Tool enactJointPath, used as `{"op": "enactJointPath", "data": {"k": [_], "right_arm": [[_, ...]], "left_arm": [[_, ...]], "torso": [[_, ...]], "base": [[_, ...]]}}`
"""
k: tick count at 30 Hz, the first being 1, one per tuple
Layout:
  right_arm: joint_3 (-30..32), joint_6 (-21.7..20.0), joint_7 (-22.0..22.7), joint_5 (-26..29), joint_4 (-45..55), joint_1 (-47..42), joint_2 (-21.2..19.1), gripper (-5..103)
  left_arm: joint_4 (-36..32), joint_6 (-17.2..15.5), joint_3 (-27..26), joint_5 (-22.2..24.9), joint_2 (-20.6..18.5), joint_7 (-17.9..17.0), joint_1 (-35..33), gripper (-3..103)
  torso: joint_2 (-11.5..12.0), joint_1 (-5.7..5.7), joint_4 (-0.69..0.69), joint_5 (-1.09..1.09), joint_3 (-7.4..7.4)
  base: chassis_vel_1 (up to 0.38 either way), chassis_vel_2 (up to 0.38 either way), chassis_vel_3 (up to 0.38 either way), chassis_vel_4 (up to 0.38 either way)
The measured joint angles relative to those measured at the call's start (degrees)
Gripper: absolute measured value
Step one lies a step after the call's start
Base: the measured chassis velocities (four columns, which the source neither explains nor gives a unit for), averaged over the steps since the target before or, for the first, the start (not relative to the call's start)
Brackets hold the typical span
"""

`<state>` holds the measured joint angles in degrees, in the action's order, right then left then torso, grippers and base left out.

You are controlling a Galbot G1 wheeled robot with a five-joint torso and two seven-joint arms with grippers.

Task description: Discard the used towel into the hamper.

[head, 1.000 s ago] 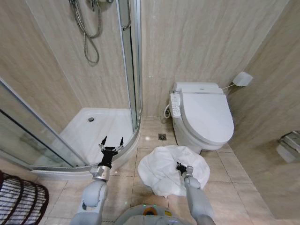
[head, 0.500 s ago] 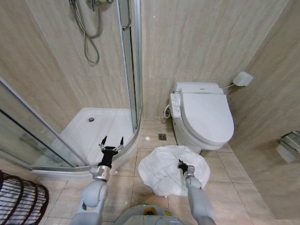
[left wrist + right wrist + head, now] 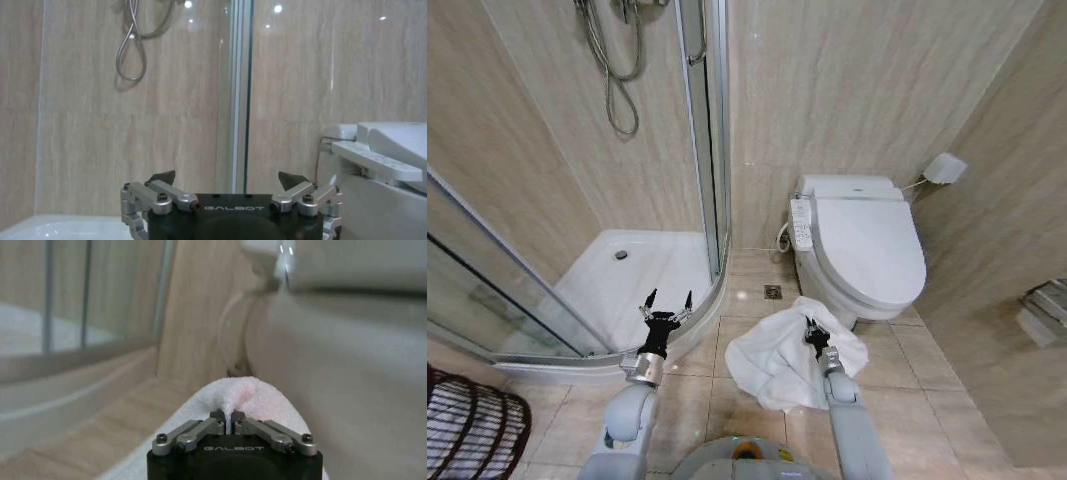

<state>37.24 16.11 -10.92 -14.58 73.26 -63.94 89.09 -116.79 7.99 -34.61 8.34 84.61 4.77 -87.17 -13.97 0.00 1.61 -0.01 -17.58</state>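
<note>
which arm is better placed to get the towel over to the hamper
Right. Its hand is shut on the white towel, pinching a fold. The left hand is open and holds nothing by the shower tray, though the hamper sits on the robot's left.

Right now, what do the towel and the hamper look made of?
The towel, pinched by the right gripper, looks like soft white terry cloth: a fuzzy nap and limp folds. The hamper looks like reddish-brown coated wire: thin ribs and rings with open gaps. The left gripper hangs open.

Bare floor tiles (image 3: pixel 689 400) lie open between towel (image 3: pixel 772 365) and hamper (image 3: pixel 472 432).
</note>
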Motion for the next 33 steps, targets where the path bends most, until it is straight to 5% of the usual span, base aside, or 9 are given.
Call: {"op": "enactJointPath", "data": {"k": [18,29,33], "right_arm": [[-8.0,-11.3,-1.5,8.9,32.9,-10.8,-6.6,3],[-7.7,-26.6,5.8,19.4,53.2,-14.2,-13.0,3],[-5.9,-28.9,6.1,21.2,57.5,-15.4,-14.2,3]], "left_arm": [[0.6,2.0,0.2,1.0,0.4,-1.7,-0.4,100],[2.7,5.3,0.2,1.8,0.0,-2.3,0.2,100],[2.7,5.4,0.4,1.8,0.1,-2.3,0.5,100]], "torso": [[0.0,0.00,0.00,0.00,0.00],[0.0,0.00,0.00,0.01,0.00],[0.0,0.00,0.00,0.01,0.00]], "base": [[0.000,0.000,0.000,0.000],[0.000,0.000,0.000,0.000],[0.000,0.000,0.000,0.000]]}}
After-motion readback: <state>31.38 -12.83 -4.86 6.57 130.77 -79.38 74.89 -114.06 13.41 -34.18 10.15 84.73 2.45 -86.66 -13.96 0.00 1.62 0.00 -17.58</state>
